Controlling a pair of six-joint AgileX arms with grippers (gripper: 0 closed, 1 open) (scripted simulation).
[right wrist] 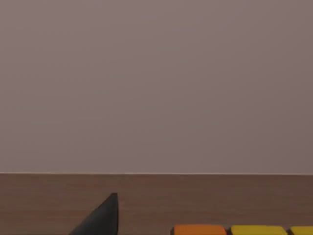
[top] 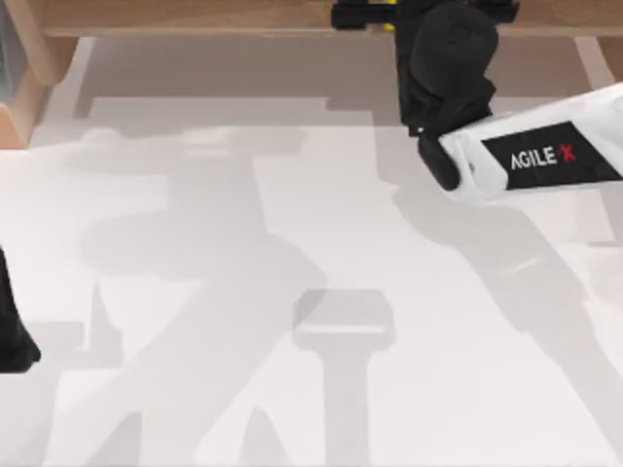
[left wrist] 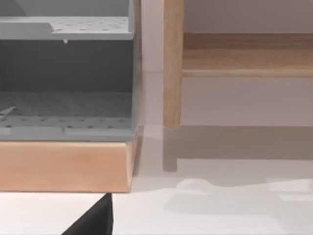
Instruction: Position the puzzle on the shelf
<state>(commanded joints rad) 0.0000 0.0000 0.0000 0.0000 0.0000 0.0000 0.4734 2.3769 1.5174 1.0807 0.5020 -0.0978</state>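
The right gripper (top: 389,12) reaches over the shelf (top: 195,17) at the counter's (top: 195,389) far edge, grip state impossible to tell, with the puzzle (right wrist: 244,229) on the shelf board just beside one fingertip (right wrist: 105,218), while the left arm sits parked at the counter's left edge.

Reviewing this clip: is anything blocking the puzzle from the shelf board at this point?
Nothing visible does. The right gripper is over the shelf at the table's far edge, and the right wrist view shows the puzzle low over the brown board, with bare wood around it. The left arm is parked at the table's left edge.
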